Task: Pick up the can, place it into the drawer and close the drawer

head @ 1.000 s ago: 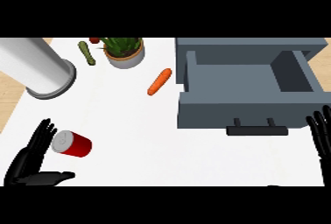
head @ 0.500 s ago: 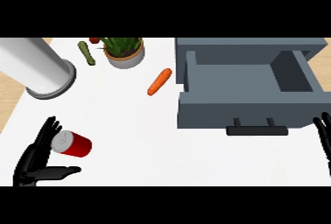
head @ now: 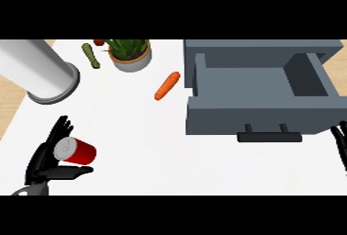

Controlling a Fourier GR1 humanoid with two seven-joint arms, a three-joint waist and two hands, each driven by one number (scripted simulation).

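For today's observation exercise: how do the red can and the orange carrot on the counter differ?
The can is red, short and cylindrical; the carrot is orange, long and tapered. The can lies at the near left against the open left hand; the carrot lies farther back, beside the open drawer, with nothing touching it. Both lie on the white counter, outside the drawer.
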